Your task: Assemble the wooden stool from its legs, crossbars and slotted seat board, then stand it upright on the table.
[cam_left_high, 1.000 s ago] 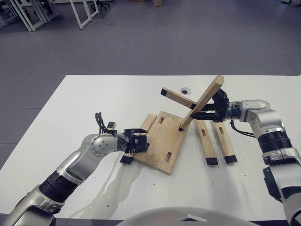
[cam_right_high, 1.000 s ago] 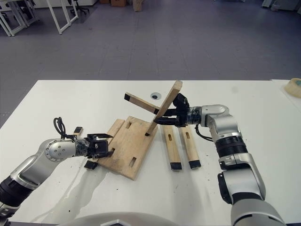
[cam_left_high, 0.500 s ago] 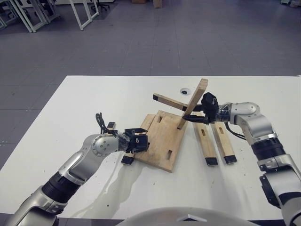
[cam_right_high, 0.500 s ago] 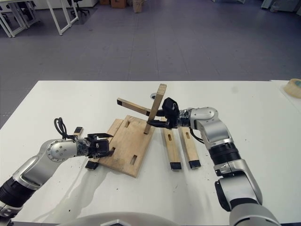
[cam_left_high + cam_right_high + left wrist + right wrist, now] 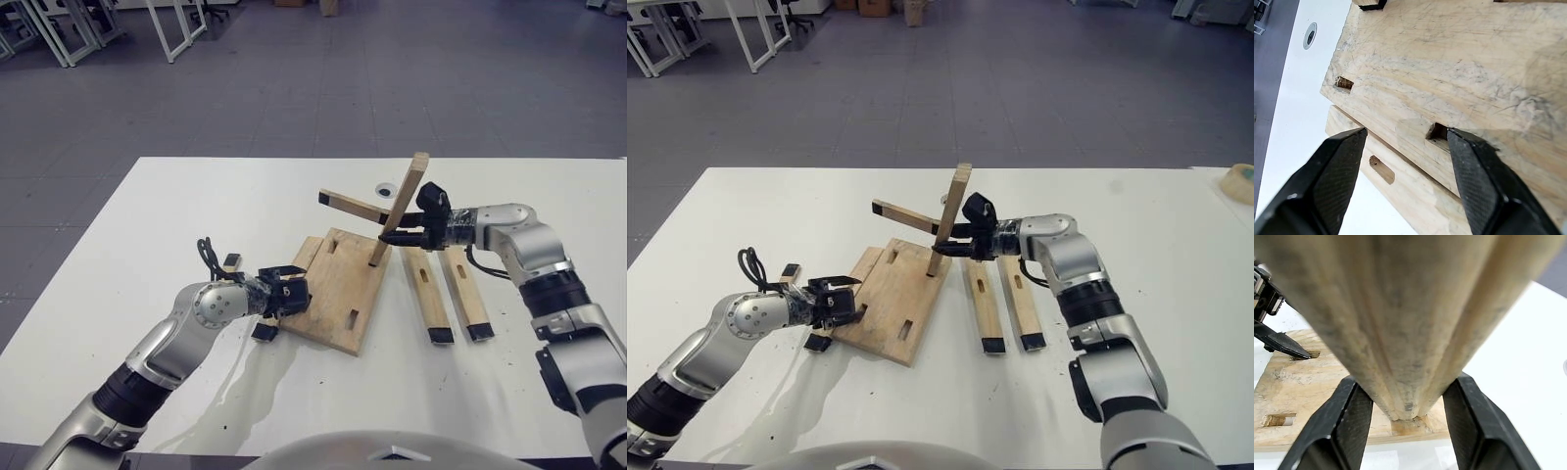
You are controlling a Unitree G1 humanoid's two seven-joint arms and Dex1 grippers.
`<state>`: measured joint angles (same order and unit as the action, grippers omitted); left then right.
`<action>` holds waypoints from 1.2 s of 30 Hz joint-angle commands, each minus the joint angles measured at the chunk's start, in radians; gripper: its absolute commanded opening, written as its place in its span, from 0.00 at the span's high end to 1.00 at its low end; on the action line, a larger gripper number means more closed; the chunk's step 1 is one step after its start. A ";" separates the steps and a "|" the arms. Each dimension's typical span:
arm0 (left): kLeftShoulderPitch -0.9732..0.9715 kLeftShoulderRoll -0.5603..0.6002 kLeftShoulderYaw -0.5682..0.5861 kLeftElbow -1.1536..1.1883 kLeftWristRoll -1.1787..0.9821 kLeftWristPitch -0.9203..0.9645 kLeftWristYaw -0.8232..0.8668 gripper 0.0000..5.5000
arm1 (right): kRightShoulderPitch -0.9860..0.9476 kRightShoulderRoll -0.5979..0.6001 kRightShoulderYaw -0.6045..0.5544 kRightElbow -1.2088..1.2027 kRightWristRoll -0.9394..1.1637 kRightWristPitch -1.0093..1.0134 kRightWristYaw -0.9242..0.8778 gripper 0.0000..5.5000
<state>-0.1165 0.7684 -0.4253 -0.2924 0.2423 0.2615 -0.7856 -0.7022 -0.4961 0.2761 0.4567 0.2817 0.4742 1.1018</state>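
Where the head camera looks down on the white table (image 5: 147,225), the right gripper (image 5: 400,235) is clamped on a tilted wooden leg (image 5: 402,201) with a crossbar (image 5: 353,207) jutting from it toward the robot's left, the leg's lower end at the far right corner of the slotted seat board (image 5: 333,294). The left gripper (image 5: 287,292) sits spread at the board's left edge, holding nothing. Two more legs (image 5: 424,294) lie side by side just right of the board, and a round hole (image 5: 388,187) shows beyond. In the left wrist view, the left gripper's fingers (image 5: 1337,171) stand well apart over the pale, scratched board, one beside a slot (image 5: 1437,132); another wooden piece (image 5: 1396,181) lies underneath. In the right wrist view, the fingers (image 5: 1352,421) press both sides of the leg, whose end meets a notch (image 5: 1405,425) in the board's edge.
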 commanded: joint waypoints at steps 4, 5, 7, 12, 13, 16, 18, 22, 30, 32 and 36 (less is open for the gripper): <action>0.060 -0.012 -0.050 0.048 0.015 0.029 -0.040 0.45 | 0.060 -0.004 0.024 0.070 -0.049 0.058 0.020 0.63; 0.059 -0.012 -0.050 0.051 0.016 0.026 -0.041 0.45 | 0.062 -0.005 0.011 0.034 -0.036 0.060 0.019 0.63; 0.058 -0.012 -0.050 0.054 0.017 0.024 -0.041 0.45 | 0.058 -0.004 -0.022 -0.037 -0.010 0.073 0.013 0.63; 0.063 -0.016 -0.051 0.054 0.019 0.026 -0.036 0.45 | 0.039 -0.013 -0.076 -0.135 0.004 0.106 -0.003 0.54; 0.063 -0.017 -0.052 0.056 0.020 0.026 -0.036 0.45 | 0.043 -0.023 -0.076 -0.147 0.001 0.122 -0.002 0.49; 0.062 -0.019 -0.051 0.058 0.021 0.026 -0.034 0.45 | 0.071 -0.065 -0.065 -0.168 -0.012 0.161 0.014 0.39; 0.067 -0.019 -0.051 0.059 0.021 0.026 -0.032 0.45 | 0.106 -0.105 -0.056 -0.192 -0.022 0.182 0.026 0.39; 0.073 -0.018 -0.048 0.059 0.022 0.023 -0.033 0.45 | 0.171 -0.177 -0.107 -0.255 -0.028 0.208 -0.015 0.39; 0.080 -0.019 -0.049 0.058 0.024 0.024 -0.033 0.45 | -0.183 -0.050 -0.461 -0.234 0.103 0.125 -0.379 0.39; 0.077 -0.018 -0.050 0.062 0.025 0.021 -0.035 0.45 | -0.305 0.028 -0.548 -0.264 0.207 0.101 -0.445 0.39; 0.076 -0.020 -0.050 0.063 0.026 0.020 -0.036 0.45 | -0.406 0.107 -0.571 -0.281 0.279 0.085 -0.515 0.39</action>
<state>-0.1093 0.7529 -0.4144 -0.2901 0.2453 0.2550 -0.7834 -1.0896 -0.4137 -0.2975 0.1831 0.5463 0.5552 0.6099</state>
